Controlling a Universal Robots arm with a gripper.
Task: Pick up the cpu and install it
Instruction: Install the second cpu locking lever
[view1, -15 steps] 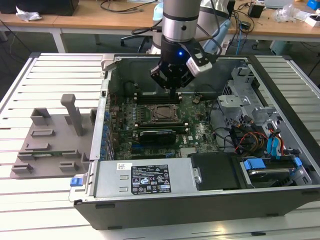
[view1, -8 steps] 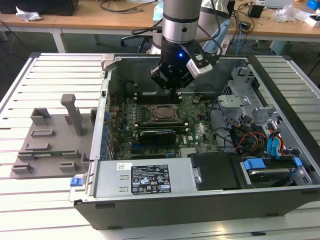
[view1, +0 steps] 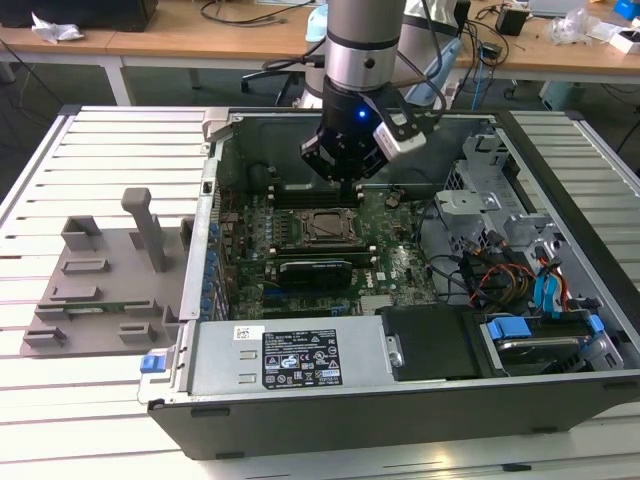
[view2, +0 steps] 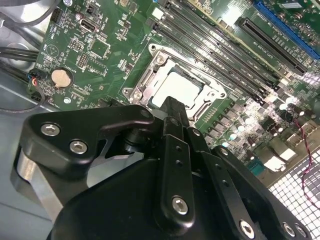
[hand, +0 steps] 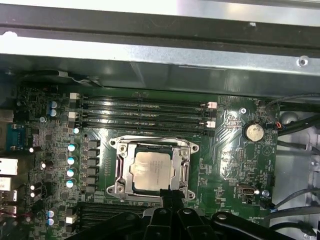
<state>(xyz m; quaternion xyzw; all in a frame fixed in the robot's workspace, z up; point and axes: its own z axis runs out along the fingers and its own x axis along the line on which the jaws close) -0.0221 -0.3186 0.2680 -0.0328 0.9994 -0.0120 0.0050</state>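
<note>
Gripper (view2: 172, 112) fills the lower part of the second wrist view. Its black fingers meet in one narrow tip with no gap between them — clenched, and nothing is held. In the first wrist view the same tip (hand: 172, 196) pokes up from bottom centre, just at the near edge of the socket frame (hand: 122, 172).

Cpu (hand: 152, 170) lies flat inside that frame at centre frame, silvery top up and square to the frame. It looks seated — the placing part of the task seems done. In the second wrist view it (view2: 178, 89) sits just beyond the fingertip, above centre.

Handling, as a judgement: light, rigid and thin, with a smooth metal lid that would slip under a flat pinch. The underside contacts and the socket are fragile, so no tilt and no sideways scrape. Take hold by two opposite edges of the lid, never the face. In the frame those edges are barely exposed.

Arm pose, exterior view: the wrist hangs near vertical at upper centre, pointing down into the open case (view1: 560, 180). The gripper (view1: 352, 180) hovers over the motherboard (view1: 400, 265), just behind the socket. The grey tray (view1: 100, 290) stands at the frame's left, well apart.
</note>
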